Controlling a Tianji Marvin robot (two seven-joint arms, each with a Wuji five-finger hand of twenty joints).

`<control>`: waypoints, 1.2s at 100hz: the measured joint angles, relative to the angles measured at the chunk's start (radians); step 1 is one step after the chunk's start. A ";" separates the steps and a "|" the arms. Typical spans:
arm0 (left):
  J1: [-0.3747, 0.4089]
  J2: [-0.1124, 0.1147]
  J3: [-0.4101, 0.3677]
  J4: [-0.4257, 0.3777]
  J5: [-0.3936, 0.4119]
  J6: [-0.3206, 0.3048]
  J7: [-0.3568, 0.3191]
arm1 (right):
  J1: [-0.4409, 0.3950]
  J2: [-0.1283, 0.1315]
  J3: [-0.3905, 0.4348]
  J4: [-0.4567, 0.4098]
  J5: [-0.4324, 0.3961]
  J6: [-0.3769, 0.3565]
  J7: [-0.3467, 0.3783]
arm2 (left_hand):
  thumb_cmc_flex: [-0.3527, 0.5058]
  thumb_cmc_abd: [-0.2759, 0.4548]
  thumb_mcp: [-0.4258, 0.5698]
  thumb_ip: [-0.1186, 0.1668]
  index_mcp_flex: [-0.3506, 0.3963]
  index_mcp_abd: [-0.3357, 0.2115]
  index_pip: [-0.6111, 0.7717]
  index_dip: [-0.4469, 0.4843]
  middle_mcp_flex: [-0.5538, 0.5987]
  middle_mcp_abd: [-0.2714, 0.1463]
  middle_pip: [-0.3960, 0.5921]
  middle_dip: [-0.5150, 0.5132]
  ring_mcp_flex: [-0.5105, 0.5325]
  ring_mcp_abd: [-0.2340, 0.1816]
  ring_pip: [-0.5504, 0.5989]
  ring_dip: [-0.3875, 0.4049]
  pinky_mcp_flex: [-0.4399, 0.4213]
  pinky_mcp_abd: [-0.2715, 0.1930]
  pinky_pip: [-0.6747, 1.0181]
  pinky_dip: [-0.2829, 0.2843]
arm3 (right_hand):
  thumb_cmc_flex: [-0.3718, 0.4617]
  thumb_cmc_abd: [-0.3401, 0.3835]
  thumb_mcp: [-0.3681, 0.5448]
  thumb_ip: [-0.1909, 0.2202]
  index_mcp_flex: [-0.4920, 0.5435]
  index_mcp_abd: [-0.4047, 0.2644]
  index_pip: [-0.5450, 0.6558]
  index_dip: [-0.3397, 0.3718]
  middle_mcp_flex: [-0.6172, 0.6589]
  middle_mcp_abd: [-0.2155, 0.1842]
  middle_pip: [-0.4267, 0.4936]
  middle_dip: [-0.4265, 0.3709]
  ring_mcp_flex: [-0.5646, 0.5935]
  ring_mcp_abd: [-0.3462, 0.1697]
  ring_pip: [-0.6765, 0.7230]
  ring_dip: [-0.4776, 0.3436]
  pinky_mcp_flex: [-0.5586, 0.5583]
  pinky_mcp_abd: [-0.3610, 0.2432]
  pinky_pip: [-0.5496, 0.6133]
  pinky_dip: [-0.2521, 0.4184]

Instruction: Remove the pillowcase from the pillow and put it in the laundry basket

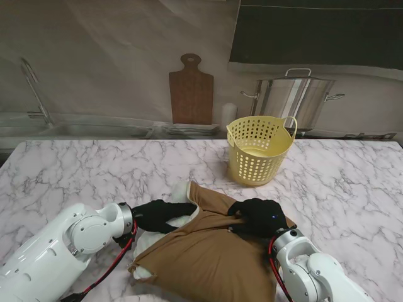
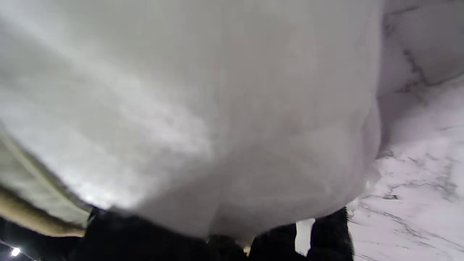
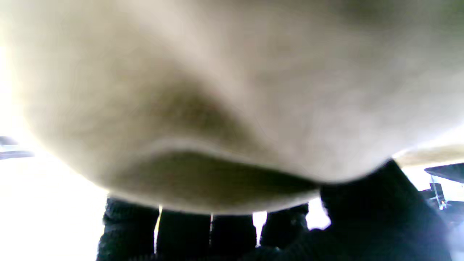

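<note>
Looking down from the stand, I see the brown pillowcase [image 1: 211,251] still covering most of the white pillow [image 1: 182,191] on the marble table [image 1: 94,170], nearer to me than the yellow laundry basket [image 1: 259,150]. The pillow's bare end protrudes on the left side. My left hand [image 1: 157,214], black-gloved, lies at that exposed end, left of the basket, fingers wrapped onto the white fabric. My right hand [image 1: 259,216] is clenched on a bunched fold of pillowcase directly nearer to me than the basket. Beyond the basket stand a wooden cutting board [image 1: 191,91] and a steel stockpot [image 1: 293,99].

Left wrist view: white pillow [image 2: 203,108] fills the frame, dark fingers [image 2: 326,235] pressed against it; firm grasp cannot be confirmed.

Right wrist view: tan pillowcase [image 3: 232,90] fabric is gathered over the curled fingers [image 3: 181,235].
</note>
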 measured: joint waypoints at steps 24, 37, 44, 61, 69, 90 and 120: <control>-0.036 0.002 0.041 0.004 0.004 0.014 -0.052 | -0.094 0.002 0.104 -0.051 -0.090 -0.018 0.010 | 0.010 0.016 -0.002 0.000 0.000 -0.015 -0.026 -0.001 -0.008 -0.031 -0.004 -0.013 -0.013 -0.022 -0.019 -0.003 -0.010 -0.021 -0.003 0.000 | -0.001 -0.017 0.000 -0.023 0.010 -0.051 -0.072 0.000 0.014 -0.022 0.035 0.048 0.031 -0.111 0.112 0.027 0.055 -0.024 0.009 0.000; -0.070 0.007 0.070 0.011 -0.001 0.039 -0.102 | -0.112 0.007 0.131 -0.052 -0.108 -0.018 0.003 | 0.030 0.009 -0.003 -0.001 -0.001 -0.020 -0.040 -0.004 -0.014 -0.043 -0.015 -0.022 -0.026 -0.035 -0.034 -0.013 -0.011 -0.034 -0.028 0.000 | -0.001 -0.017 0.000 -0.024 0.012 -0.062 -0.102 0.000 0.066 0.008 0.117 0.090 0.067 -0.139 0.165 0.051 0.072 -0.031 0.009 0.000; -0.088 0.013 0.085 0.018 -0.007 0.047 -0.122 | -0.113 0.011 0.138 -0.041 -0.127 -0.015 -0.015 | 0.032 0.009 -0.003 -0.001 -0.005 -0.023 -0.049 -0.013 -0.018 -0.051 -0.018 -0.027 -0.029 -0.043 -0.043 -0.015 -0.011 -0.043 -0.034 -0.001 | -0.001 -0.017 0.000 -0.024 0.023 -0.062 -0.102 0.000 0.067 0.008 0.118 0.090 0.079 -0.148 0.196 0.065 0.073 -0.036 0.009 -0.004; -0.110 0.018 0.096 0.016 0.007 0.052 -0.168 | -0.102 0.015 0.137 -0.004 -0.131 -0.001 -0.046 | 0.032 0.002 -0.003 -0.001 -0.022 -0.026 -0.064 -0.024 -0.038 -0.058 -0.034 -0.035 -0.039 -0.057 -0.058 -0.025 -0.011 -0.054 -0.066 -0.001 | -0.001 -0.017 0.132 -0.035 0.023 -0.063 -0.102 0.000 0.067 0.008 0.119 0.091 0.104 -0.160 0.221 0.076 0.085 -0.041 0.009 -0.014; -0.106 0.018 0.088 0.009 0.032 0.052 -0.172 | -0.100 0.015 0.141 0.001 -0.141 0.006 -0.046 | 0.032 0.002 -0.003 -0.001 -0.022 -0.034 -0.065 -0.026 -0.039 -0.070 -0.034 -0.035 -0.039 -0.065 -0.058 -0.026 -0.011 -0.054 -0.067 -0.001 | 0.004 -0.028 0.345 -0.035 0.023 -0.079 -0.103 0.000 0.067 0.008 0.119 0.091 0.105 -0.160 0.234 0.094 0.087 -0.052 0.007 -0.018; -0.065 0.014 0.036 -0.014 0.062 0.051 -0.186 | -0.103 0.016 0.163 0.006 -0.186 0.028 -0.043 | 0.032 0.002 -0.013 -0.001 -0.023 -0.048 -0.078 -0.027 -0.040 -0.083 -0.044 -0.037 -0.044 -0.082 -0.060 -0.029 -0.011 -0.054 -0.094 -0.005 | 0.123 -0.037 0.452 -0.035 0.022 -0.166 -0.116 -0.002 0.071 0.007 0.119 0.101 0.133 -0.162 0.259 0.115 0.100 -0.054 -0.001 -0.025; -0.046 0.027 0.021 -0.023 0.039 0.052 -0.178 | -0.109 0.011 0.159 0.028 -0.037 -0.079 -0.166 | 0.033 -0.012 -0.014 -0.001 -0.031 -0.030 -0.078 -0.027 -0.040 -0.066 -0.048 -0.038 -0.044 -0.072 -0.067 -0.037 -0.011 -0.052 -0.121 -0.005 | 0.191 0.057 0.315 0.125 -0.039 -0.097 0.070 -0.135 -0.028 0.023 0.057 -0.011 -0.017 -0.096 0.017 0.078 -0.130 0.014 -0.145 -0.042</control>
